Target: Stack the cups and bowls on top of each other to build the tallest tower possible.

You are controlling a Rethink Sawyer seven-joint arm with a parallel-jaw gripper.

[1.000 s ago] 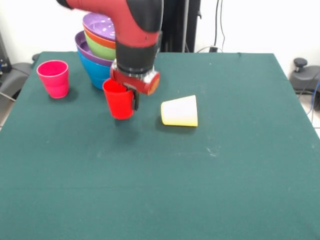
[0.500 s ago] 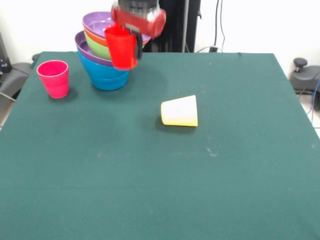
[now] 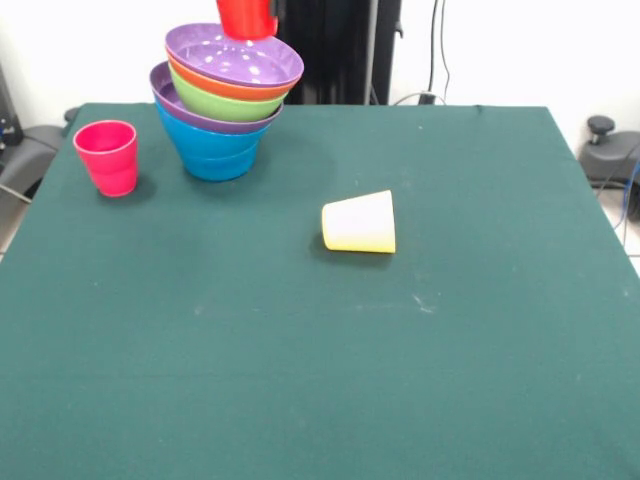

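Hanging at the top edge above the tower (image 3: 225, 100), red cup (image 3: 247, 17) shows only its lower part (gripper itself out of frame, so can't tell if it's clamped or not). Tower sits at the far left of the green table (image 3: 320, 350): blue bowl (image 3: 214, 148) lowest, then purple rim, green bowl (image 3: 218, 100), orange rim, purple bowl (image 3: 233, 57) on top. Pink cup (image 3: 107, 156) upright just left of the tower. Yellow cup (image 3: 360, 222) on its side, well apart, near table centre.

My black pedestal column (image 3: 335, 50), tall, flat-sided, matte, with what may be my thin dark cable (image 3: 440, 50) alongside
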